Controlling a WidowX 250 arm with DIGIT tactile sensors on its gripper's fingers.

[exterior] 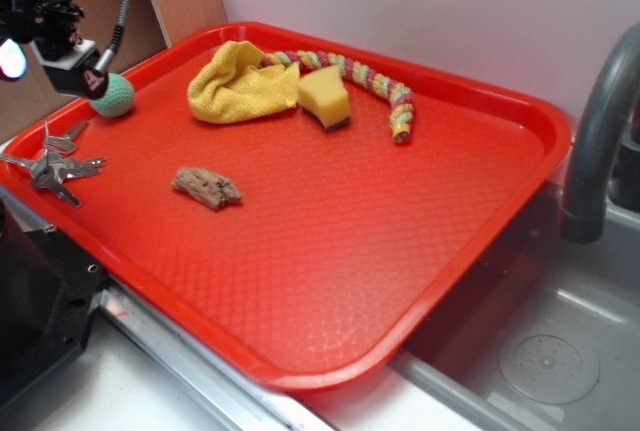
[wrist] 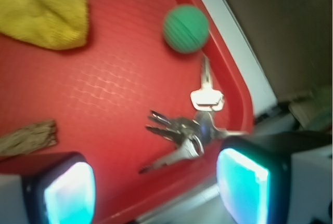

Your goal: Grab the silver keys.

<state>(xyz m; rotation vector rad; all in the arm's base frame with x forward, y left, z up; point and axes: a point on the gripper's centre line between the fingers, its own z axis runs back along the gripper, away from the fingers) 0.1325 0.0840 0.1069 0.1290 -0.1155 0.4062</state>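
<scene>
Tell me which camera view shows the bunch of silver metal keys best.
The wrist view: the bunch of silver metal keys lies close below the camera, individual keys distinguishable despite slight blur. The exterior view shows the same bunch small, at the red plastic tray's left edge.

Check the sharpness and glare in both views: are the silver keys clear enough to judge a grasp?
Exterior view: fairly sharp, soft even light; the silver keys are small at the tray's left rim, the arm is cut off by the frame edge. Wrist view: soft blur throughout, keys still readable; the claw pads glow cyan-white, overexposed.
</scene>
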